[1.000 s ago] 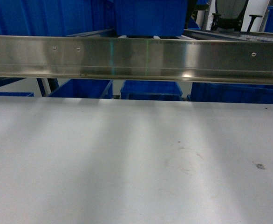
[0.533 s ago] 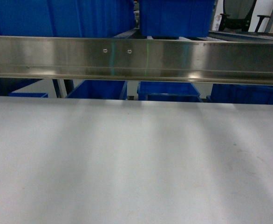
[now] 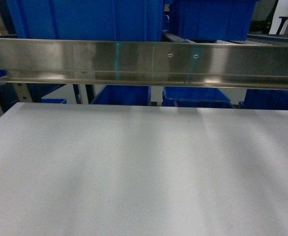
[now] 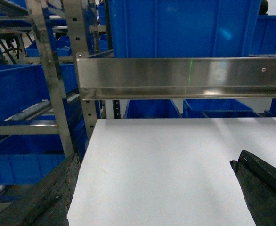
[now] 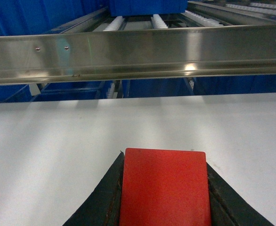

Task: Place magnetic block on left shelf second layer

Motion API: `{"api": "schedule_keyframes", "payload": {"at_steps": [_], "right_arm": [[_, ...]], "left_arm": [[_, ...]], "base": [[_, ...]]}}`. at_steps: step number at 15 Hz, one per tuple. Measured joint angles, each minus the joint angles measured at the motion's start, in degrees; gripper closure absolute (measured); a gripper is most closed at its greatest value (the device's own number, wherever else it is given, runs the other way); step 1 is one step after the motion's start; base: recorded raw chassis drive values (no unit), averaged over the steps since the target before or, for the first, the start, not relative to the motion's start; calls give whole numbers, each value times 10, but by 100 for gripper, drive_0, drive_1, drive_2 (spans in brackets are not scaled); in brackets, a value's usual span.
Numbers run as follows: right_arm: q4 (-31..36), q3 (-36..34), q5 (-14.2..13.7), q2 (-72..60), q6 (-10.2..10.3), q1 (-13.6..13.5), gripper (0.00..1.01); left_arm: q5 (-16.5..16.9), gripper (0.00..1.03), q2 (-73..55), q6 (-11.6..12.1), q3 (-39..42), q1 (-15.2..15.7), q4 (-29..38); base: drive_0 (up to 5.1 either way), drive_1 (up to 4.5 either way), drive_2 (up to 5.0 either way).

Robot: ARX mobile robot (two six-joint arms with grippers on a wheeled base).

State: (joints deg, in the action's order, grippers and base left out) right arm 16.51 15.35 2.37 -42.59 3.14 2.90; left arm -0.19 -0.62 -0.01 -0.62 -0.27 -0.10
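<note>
While the left pincer [image 4: 154, 193] hangs released, the right pincer [image 5: 164, 188] clamps the magnetic block [image 5: 164, 188] above the white table [image 5: 44, 141]

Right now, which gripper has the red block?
The right gripper: the block sits clamped between its jaws. The left gripper is open and empty over the white table.

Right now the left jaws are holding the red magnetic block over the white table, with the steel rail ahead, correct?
Not quite: it is the right gripper that holds the magnetic block, clamped between its jaws, as the right wrist view shows. The left gripper is open and empty in the left wrist view. The white table and steel rail are as you say.
</note>
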Motion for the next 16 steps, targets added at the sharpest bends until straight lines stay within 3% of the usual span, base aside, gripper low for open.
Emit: {"api": "schedule_keyframes", "payload": {"at_steps": [16], "right_arm": [[0,0,0,0,0,0,68]], "left_arm": [[0,5,0,0,0,0,0]], "base": [[-492,135,334]]}}
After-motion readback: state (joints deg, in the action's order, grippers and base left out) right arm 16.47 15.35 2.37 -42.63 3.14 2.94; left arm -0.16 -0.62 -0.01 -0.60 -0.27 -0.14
